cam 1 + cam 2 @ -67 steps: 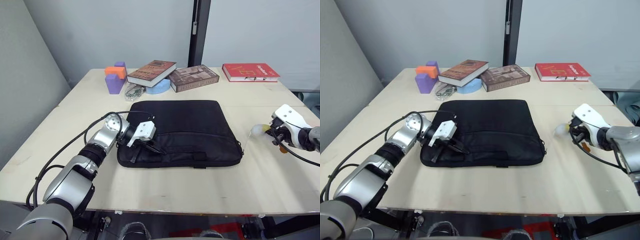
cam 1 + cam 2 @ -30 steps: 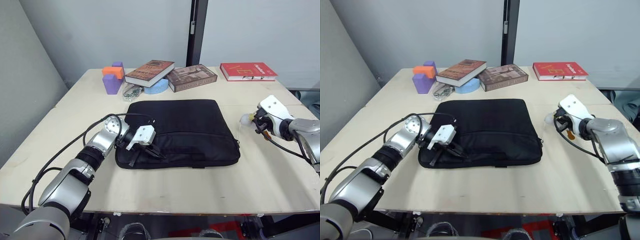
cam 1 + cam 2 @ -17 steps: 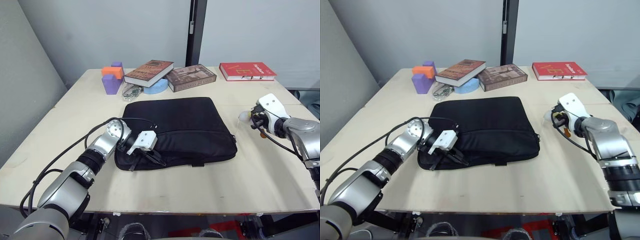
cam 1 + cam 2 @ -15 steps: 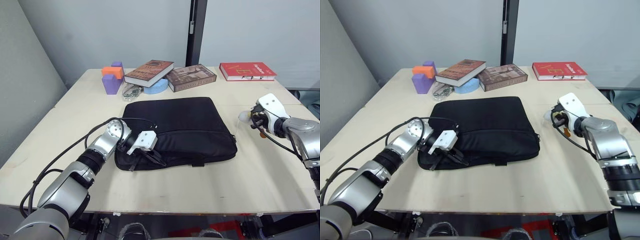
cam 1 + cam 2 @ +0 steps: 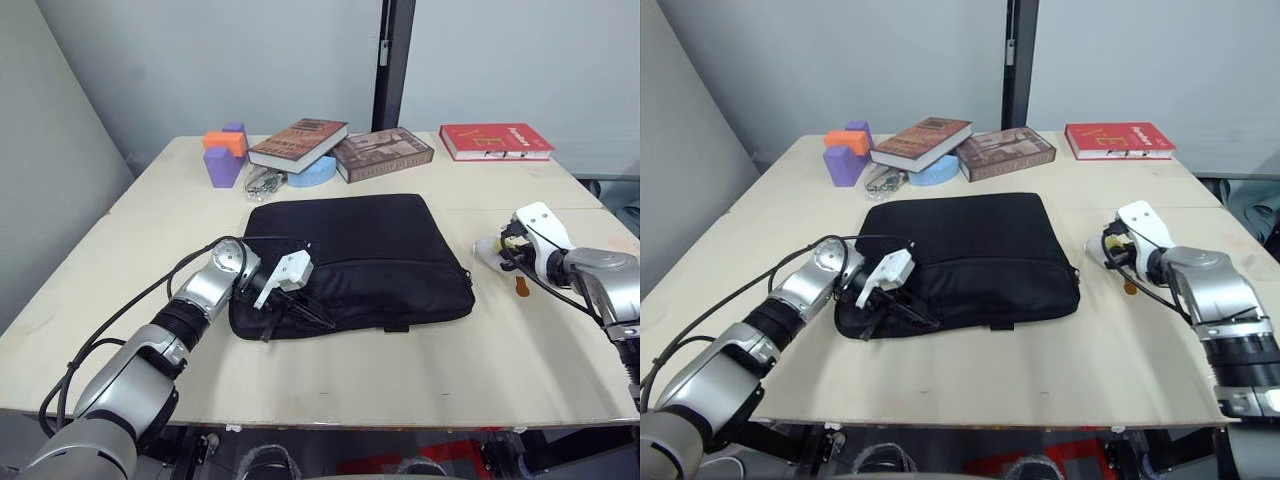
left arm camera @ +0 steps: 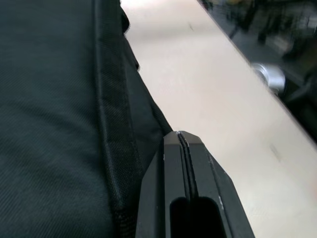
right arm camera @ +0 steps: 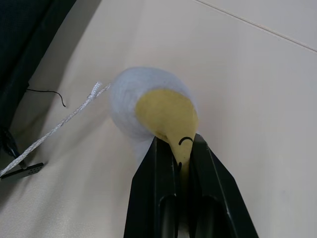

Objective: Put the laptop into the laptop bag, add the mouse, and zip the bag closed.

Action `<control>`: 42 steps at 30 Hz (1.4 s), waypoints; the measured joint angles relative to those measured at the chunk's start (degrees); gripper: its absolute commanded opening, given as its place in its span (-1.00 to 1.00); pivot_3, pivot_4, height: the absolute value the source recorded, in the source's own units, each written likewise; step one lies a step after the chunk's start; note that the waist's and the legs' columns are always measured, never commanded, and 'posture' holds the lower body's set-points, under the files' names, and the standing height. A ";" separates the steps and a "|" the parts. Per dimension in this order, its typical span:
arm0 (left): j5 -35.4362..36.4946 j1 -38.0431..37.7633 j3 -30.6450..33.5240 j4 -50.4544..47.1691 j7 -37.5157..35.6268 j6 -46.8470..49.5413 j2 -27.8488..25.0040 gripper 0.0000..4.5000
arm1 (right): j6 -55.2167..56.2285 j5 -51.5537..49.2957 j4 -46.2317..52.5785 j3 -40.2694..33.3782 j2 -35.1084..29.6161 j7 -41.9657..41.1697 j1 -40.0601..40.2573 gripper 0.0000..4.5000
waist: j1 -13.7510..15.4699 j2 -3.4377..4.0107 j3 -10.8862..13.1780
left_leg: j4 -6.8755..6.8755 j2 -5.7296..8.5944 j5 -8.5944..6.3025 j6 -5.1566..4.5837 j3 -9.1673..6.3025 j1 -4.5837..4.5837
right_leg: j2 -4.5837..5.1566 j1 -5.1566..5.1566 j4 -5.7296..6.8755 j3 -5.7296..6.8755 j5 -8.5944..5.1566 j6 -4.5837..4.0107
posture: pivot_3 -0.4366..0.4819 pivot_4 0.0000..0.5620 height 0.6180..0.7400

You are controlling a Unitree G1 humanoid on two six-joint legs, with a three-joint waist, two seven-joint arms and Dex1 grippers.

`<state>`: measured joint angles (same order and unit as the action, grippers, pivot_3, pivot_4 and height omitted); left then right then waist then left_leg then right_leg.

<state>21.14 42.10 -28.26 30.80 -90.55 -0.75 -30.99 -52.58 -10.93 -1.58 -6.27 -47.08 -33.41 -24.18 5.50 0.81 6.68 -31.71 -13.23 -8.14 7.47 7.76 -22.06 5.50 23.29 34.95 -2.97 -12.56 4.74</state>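
My right hand is pinched shut on a white-and-yellow plush toy. The toy rests on the bench just beside the right end of the laptop bag. The bag lies flat in the middle of the bench, long side toward me. My left hand has its 2 fingers pressed together with nothing visible between them, and sits low against the bag's near left corner.

The task asks for a mouse, and what I hold is soft, egg-shaped and has a yellow face. So I judge the best move is to release it on bare bench away from the bag, not carry it to the opening. The white cord on the bag's zipper pull joins it to the toy. I should open the fingers without dragging sideways, or the cord may tug the pull.

The left hand matters as an anchor, because the fabric is slick on this smooth top and the bag will slide if the right hand pushes or pulls at the far end. I want it bearing down on the corner seam, not just touching it.

From these angles I cannot tell whether the zip along the near edge is open or closed. I should check that before reaching in. When zipping, I should pull along the seam line and keep low, with the left hand holding the opposite end taut.
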 measured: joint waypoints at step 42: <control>-8.49 1.93 10.82 8.32 0.67 -4.24 5.48 -1.00 | 3.52 2.11 -6.31 4.68 2.43 -0.03 -8.84 -0.99 | 0.19 -0.34 0.38 | -0.70 -0.04 0.22 -0.01 -0.23 -0.65 | -0.05 0.37 0.64 0.03 0.19 0.24 | -0.05 -0.47 1.00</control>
<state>12.65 44.03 -17.44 39.13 -89.88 -4.99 -25.51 -49.06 -8.82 -7.90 -1.59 -44.65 -33.44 -33.03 5.68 0.48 7.07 -32.41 -13.27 -7.92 7.46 7.54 -22.71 5.45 23.66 35.59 -2.94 -12.37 4.98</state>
